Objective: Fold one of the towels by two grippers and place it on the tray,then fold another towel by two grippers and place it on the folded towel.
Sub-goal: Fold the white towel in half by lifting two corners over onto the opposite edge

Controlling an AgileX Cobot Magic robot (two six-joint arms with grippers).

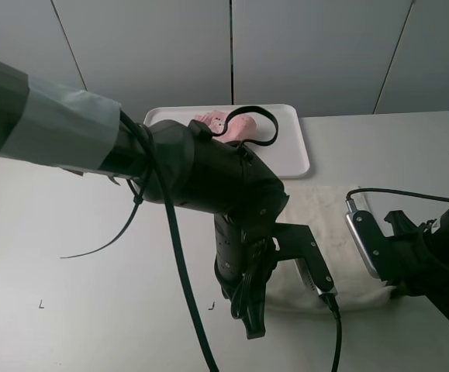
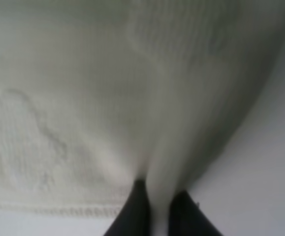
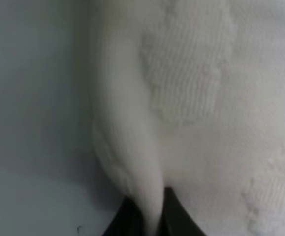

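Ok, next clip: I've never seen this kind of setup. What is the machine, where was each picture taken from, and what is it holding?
It is a robot with two black arms, each ending in a pincer. The overhead picture comes from a camera mounted high; the two blurry close-ups come from cameras on each wrist. On the pale grey table lies a cream knitted towel. Behind it stands a white rectangular tray with a pink towel on it. The left pincer and the right pincer each pinch a fold of the cream towel's edge between dark fingers, one at either side, apparently to fold it.
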